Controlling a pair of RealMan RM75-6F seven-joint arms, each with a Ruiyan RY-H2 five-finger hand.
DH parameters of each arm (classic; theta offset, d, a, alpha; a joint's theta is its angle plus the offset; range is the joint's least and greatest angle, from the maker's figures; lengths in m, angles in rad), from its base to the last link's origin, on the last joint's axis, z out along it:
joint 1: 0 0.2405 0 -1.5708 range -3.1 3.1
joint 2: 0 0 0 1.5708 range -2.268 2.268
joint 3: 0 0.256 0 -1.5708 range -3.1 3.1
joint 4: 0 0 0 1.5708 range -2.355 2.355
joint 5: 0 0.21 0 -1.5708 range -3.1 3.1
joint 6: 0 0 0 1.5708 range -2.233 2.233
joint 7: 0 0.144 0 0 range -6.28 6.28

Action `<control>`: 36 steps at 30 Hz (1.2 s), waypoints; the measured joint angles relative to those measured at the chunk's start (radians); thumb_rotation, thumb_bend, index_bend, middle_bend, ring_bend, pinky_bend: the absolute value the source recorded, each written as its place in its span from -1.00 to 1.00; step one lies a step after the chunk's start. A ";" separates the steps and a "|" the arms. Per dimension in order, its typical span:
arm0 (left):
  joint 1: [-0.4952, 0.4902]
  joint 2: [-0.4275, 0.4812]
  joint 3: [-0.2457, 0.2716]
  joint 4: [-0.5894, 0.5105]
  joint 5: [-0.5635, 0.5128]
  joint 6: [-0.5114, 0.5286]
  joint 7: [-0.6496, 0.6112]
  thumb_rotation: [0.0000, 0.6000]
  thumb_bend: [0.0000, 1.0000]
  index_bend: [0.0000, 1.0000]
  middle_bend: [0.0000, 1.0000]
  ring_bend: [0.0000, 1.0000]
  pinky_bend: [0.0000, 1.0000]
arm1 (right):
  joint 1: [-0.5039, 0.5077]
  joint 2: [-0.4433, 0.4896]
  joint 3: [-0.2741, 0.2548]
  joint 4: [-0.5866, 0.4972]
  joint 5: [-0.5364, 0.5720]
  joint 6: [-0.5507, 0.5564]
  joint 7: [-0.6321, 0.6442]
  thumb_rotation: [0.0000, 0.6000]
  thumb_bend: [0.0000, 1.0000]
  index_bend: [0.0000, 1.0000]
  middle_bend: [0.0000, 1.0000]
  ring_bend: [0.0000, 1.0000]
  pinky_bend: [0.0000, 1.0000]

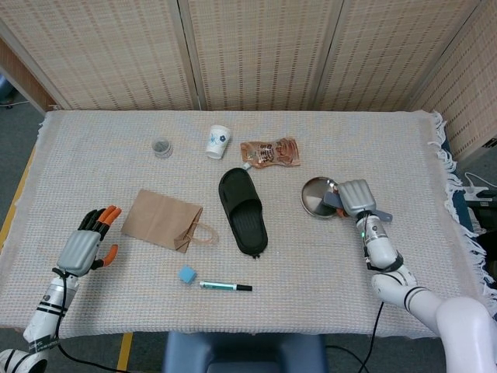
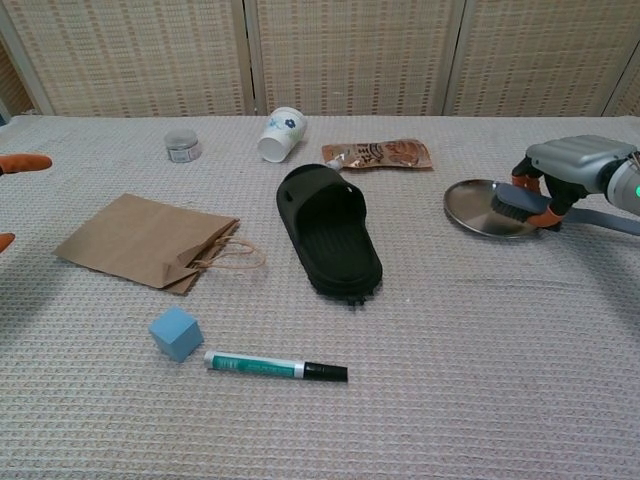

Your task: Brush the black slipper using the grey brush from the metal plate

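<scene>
The black slipper (image 1: pixel 243 211) (image 2: pixel 330 243) lies sole-down at the table's middle, toe away from me. To its right sits the round metal plate (image 1: pixel 314 197) (image 2: pixel 478 208). My right hand (image 1: pixel 355 196) (image 2: pixel 568 164) grips the grey brush (image 1: pixel 334 200) (image 2: pixel 516 205), bristles down on the plate's right part. The brush handle sticks out to the right past the hand. My left hand (image 1: pixel 87 245) hovers with fingers spread and empty near the table's left front, left of the paper bag. In the chest view only orange fingertips (image 2: pixel 22 162) show at the left edge.
A brown paper bag (image 1: pixel 163 221) (image 2: pixel 150 240) lies left of the slipper. A blue cube (image 1: pixel 186 273) and a marker pen (image 1: pixel 225 287) lie in front. A paper cup (image 1: pixel 218 141), a small tin (image 1: pixel 161 147) and a snack pouch (image 1: pixel 269 152) lie behind.
</scene>
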State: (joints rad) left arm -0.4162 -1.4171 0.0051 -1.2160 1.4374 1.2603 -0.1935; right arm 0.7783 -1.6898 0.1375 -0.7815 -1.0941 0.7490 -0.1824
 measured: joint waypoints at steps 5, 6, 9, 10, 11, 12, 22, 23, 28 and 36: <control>0.005 0.011 -0.005 -0.016 0.013 0.000 0.003 1.00 -0.02 -1.00 -1.00 -1.00 -0.92 | 0.010 0.037 0.029 -0.062 0.006 -0.001 -0.020 1.00 -0.26 0.60 0.26 0.06 0.33; 0.005 0.010 -0.007 -0.015 0.013 0.000 0.007 1.00 -0.02 -1.00 -1.00 -1.00 -0.92 | 0.013 0.043 0.034 -0.072 0.011 -0.002 -0.028 1.00 -0.26 0.60 0.26 0.06 0.33; 0.006 0.009 -0.013 -0.014 0.009 -0.007 0.011 1.00 -0.02 -1.00 -1.00 -1.00 -0.92 | 0.022 0.052 0.054 -0.097 0.029 -0.004 -0.056 1.00 -0.26 0.60 0.26 0.06 0.33; 0.007 0.009 -0.014 -0.015 0.007 -0.012 0.007 1.00 -0.02 -1.00 -1.00 -1.00 -0.92 | 0.026 0.051 0.058 -0.100 0.034 -0.006 -0.064 1.00 -0.26 0.60 0.26 0.05 0.33; 0.008 0.009 -0.017 -0.014 0.005 -0.018 0.002 1.00 -0.02 -1.00 -1.00 -1.00 -0.92 | 0.030 0.048 0.061 -0.102 0.041 -0.010 -0.075 1.00 -0.26 0.60 0.26 0.06 0.33; 0.008 0.009 -0.018 -0.013 0.003 -0.022 0.000 1.00 -0.02 -1.00 -1.00 -1.00 -0.92 | 0.034 0.044 0.063 -0.101 0.045 -0.013 -0.084 1.00 -0.26 0.60 0.26 0.06 0.33; 0.011 0.006 -0.024 -0.005 0.013 -0.039 -0.010 1.00 -0.02 -1.00 -1.00 -1.00 -0.92 | 0.060 -0.026 0.065 -0.046 0.094 -0.057 -0.166 1.00 -0.27 0.10 0.10 -0.11 0.32; 0.012 0.007 -0.025 -0.005 0.014 -0.040 -0.012 1.00 -0.02 -1.00 -1.00 -1.00 -0.92 | 0.061 -0.026 0.065 -0.045 0.097 -0.062 -0.169 1.00 -0.27 -0.05 0.01 -0.17 0.31; 0.015 0.007 -0.028 -0.005 0.013 -0.044 -0.022 1.00 -0.02 -1.00 -1.00 -1.00 -0.91 | 0.060 -0.013 0.061 -0.050 0.107 -0.068 -0.200 1.00 -0.41 -1.00 -0.73 -0.74 -0.06; 0.017 0.010 -0.034 -0.011 0.016 -0.052 -0.035 1.00 -0.02 -1.00 -1.00 -1.00 -0.91 | 0.048 0.036 0.065 -0.131 0.185 -0.056 -0.292 1.00 -0.52 -1.00 -1.00 -1.00 -0.31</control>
State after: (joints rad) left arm -0.3991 -1.4066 -0.0289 -1.2271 1.4536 1.2087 -0.2289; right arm 0.8261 -1.6534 0.2021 -0.9129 -0.9087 0.6933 -0.4742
